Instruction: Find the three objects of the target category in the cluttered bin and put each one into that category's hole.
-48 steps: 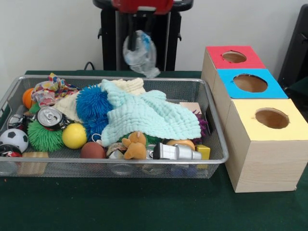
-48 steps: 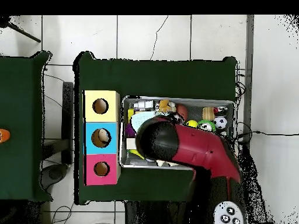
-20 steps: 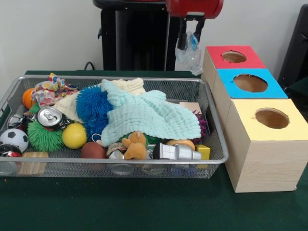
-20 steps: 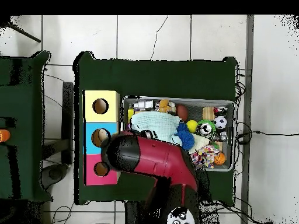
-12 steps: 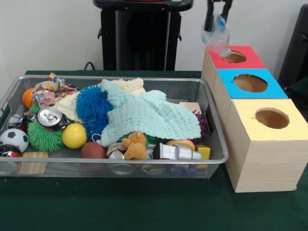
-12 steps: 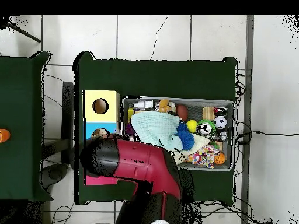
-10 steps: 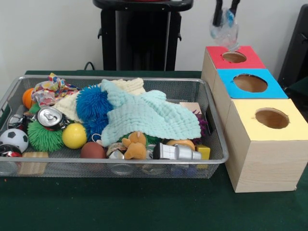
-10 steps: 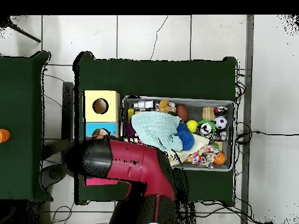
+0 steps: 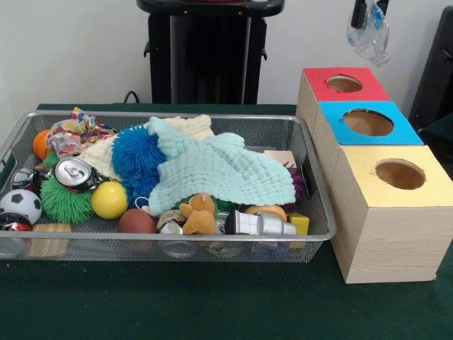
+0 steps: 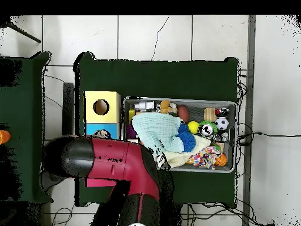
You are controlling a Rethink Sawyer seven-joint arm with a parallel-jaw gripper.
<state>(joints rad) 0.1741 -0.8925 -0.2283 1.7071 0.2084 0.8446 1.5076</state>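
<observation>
My gripper (image 9: 371,8) shows at the top right of the front view, its dark fingers shut on a crumpled clear plastic item (image 9: 369,35). It hangs above the red box (image 9: 318,83), slightly right of that box's hole (image 9: 345,83). The wire mesh bin (image 9: 177,114) sits to the left, full of clutter. In the overhead view my red arm (image 10: 111,162) covers the red box and part of the blue box (image 10: 92,128), and hides the gripper. The bin (image 10: 176,99) lies right of the boxes there.
A blue box (image 9: 400,131) and a yellow box (image 9: 433,190) stand in a row before the red one. The bin holds a mint cloth (image 9: 219,170), blue fuzzy ball (image 9: 134,152), can (image 9: 73,172), yellow ball (image 9: 109,200), soccer ball (image 9: 19,204) and plush toy (image 9: 198,214).
My gripper has carried the clear plastic item from over the bin's back rim rightward, past the red box's hole, and somewhat higher. The bin's contents have not moved.
</observation>
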